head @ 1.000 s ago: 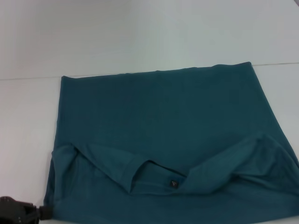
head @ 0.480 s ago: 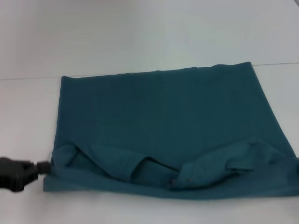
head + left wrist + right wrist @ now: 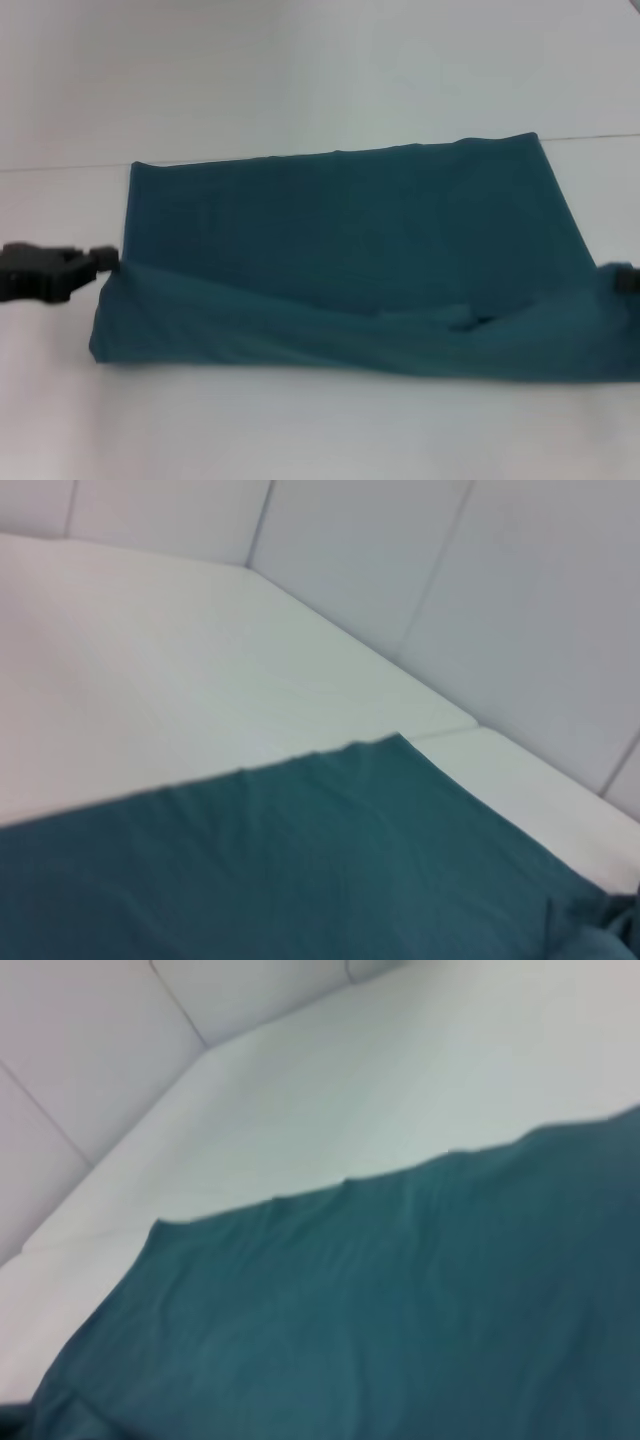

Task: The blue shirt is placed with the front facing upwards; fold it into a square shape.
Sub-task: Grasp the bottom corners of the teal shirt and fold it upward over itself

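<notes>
While lifted, the blue shirt meets the left pincer.

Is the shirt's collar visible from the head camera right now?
No: in the head view the blue shirt shows only plain fabric, with its near edge lifted between the left gripper and the right gripper.

White table, pale panelled wall behind

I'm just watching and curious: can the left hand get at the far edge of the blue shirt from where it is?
Probably yes. The left hand is at the blue shirt's near left corner, and the white table beside the shirt shows nothing in the way up to the far edge.
</notes>
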Action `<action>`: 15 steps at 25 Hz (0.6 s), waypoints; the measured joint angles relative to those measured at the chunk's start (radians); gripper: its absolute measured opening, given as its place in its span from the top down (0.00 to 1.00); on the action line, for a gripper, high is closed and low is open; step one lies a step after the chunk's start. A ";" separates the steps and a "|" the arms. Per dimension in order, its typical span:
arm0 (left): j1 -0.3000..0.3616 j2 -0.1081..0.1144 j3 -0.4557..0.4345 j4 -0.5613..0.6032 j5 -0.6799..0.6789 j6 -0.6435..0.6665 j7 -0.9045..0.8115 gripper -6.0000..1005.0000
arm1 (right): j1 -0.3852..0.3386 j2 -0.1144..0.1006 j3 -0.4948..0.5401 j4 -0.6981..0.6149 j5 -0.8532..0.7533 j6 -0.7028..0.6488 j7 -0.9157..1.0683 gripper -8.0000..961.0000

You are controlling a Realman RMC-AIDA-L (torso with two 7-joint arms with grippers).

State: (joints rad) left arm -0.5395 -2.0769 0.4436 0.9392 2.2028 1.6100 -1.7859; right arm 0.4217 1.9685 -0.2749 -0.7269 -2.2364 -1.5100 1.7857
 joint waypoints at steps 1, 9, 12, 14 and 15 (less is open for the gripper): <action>-0.018 0.002 0.002 -0.012 -0.001 -0.027 -0.007 0.99 | 0.012 0.001 0.000 0.004 0.000 0.015 0.004 0.95; -0.146 0.010 0.020 -0.140 0.000 -0.267 -0.017 0.99 | 0.118 0.002 -0.005 0.096 0.005 0.223 0.002 0.95; -0.184 0.016 0.021 -0.196 -0.002 -0.375 -0.017 0.99 | 0.156 0.010 -0.008 0.123 0.014 0.329 -0.004 0.95; -0.204 0.016 0.021 -0.224 -0.003 -0.437 -0.015 0.99 | 0.179 0.016 -0.008 0.140 0.024 0.388 -0.014 0.95; -0.215 0.016 0.021 -0.239 -0.003 -0.468 -0.014 0.99 | 0.191 0.018 -0.009 0.152 0.031 0.423 -0.023 0.95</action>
State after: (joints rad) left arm -0.7540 -2.0606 0.4648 0.7005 2.2001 1.1421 -1.8002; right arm 0.6124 1.9867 -0.2837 -0.5752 -2.2050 -1.0871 1.7631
